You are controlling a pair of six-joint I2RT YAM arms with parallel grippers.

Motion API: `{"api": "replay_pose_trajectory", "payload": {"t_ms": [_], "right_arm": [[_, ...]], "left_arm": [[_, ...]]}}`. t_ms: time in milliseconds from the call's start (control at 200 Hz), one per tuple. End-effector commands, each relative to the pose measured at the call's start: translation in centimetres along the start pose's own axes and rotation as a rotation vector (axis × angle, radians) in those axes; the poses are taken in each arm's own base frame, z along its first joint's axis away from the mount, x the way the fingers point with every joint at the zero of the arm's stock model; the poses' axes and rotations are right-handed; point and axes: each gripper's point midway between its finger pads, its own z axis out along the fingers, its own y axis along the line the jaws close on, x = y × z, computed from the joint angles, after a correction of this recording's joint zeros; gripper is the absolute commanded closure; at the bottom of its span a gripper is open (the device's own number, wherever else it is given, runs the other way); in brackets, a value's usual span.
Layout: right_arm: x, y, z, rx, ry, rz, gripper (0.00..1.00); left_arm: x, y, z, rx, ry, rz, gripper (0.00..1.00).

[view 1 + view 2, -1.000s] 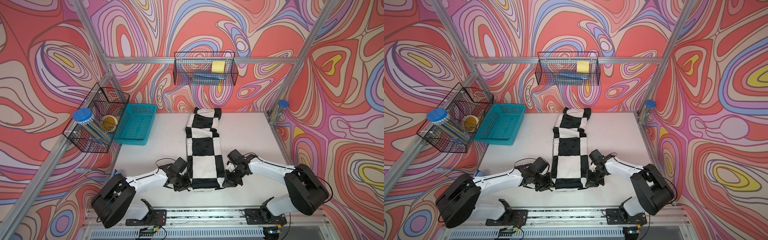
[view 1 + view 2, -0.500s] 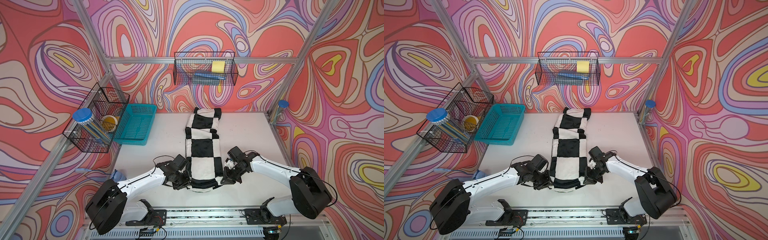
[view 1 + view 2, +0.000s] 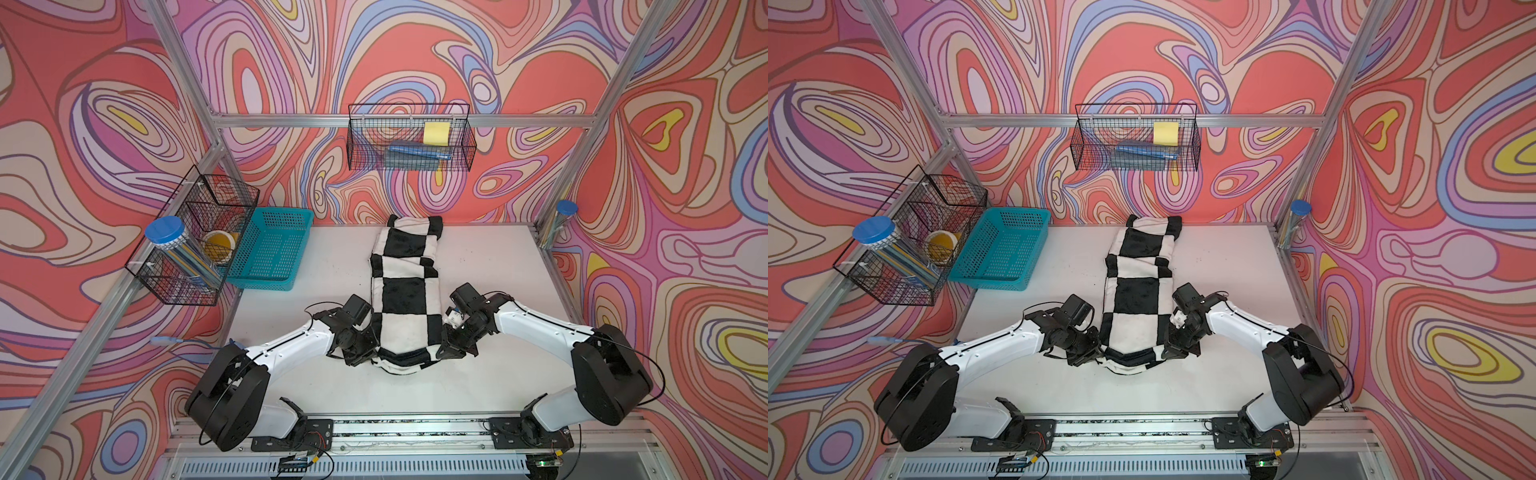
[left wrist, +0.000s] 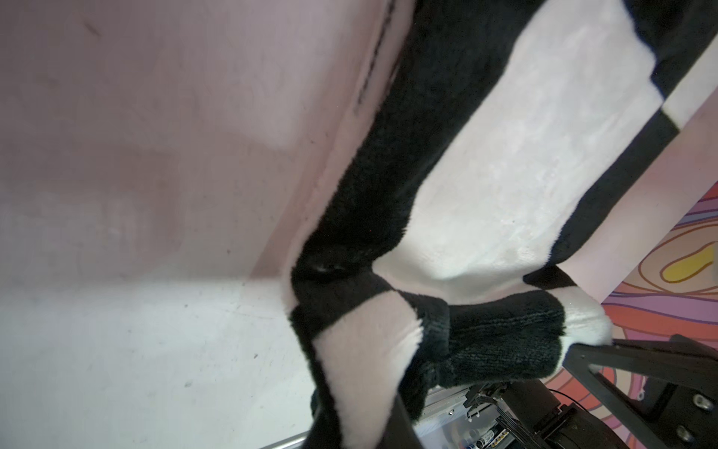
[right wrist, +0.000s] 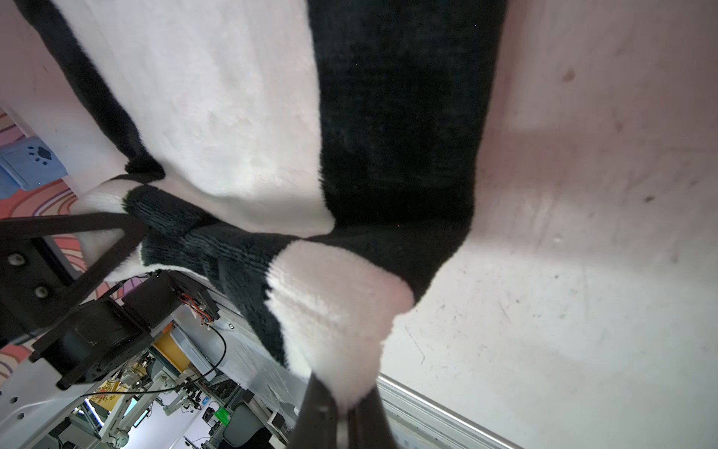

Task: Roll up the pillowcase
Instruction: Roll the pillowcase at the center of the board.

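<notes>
The left gripper (image 3: 368, 356) and right gripper (image 3: 445, 351) are pinching the near end of the pillowcase (image 3: 409, 291).
The pillowcase is lying as a long folded strip down the middle of the table (image 3: 519, 266), from the far edge toward the near edge. Each gripper is clamping one near corner, jaws closed on the plush. The first turn is probably going best with both wrists travelling level and together, making a tight, square core.

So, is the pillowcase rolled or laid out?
Laid out: the pillowcase is a long strip; left gripper and right gripper pinch only its near end.
</notes>
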Motion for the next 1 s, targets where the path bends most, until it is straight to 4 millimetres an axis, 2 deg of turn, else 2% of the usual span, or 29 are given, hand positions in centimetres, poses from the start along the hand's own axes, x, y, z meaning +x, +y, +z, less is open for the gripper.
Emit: {"api": "replay_pose_trajectory", "payload": {"t_ms": [0,120,386,631,781,836,901,996], "right_arm": [[-1.0,0.7,-0.4,-0.01,-0.036,-0.01,1.0],[-1.6,0.8,-0.7,-0.014,-0.052,-0.004,1.0],[-3.7,0.1,-0.9,-0.041,-0.082,0.05,1.0],[-5.9,0.7,-0.9,-0.059,-0.092,0.058,1.0],[-6.6,0.4,-0.9,-0.05,-0.098,0.069,0.99],[-6.8,0.2,-0.8,-0.038,-0.101,0.074,0.96],[-7.1,-0.1,-0.4,-0.027,-0.096,0.075,0.89],[-7.7,-0.4,0.0,-0.016,-0.099,0.088,0.73]], "left_arm": [[-0.7,-1.0,-0.4,0.008,0.004,0.026,0.9],[-1.0,-1.8,-0.3,0.023,0.009,0.033,0.91],[-2.5,-1.4,0.2,0.025,0.012,0.003,0.93],[-3.8,-1.8,1.5,0.02,0.03,0.0,0.93],[-4.5,-1.9,1.9,0.018,0.031,-0.011,0.92],[-4.7,-1.7,1.9,0.01,0.03,-0.021,0.89],[-4.9,-1.6,1.9,0.004,0.025,-0.022,0.8],[-5.2,-1.5,1.6,0.001,0.012,-0.022,0.6]]}}
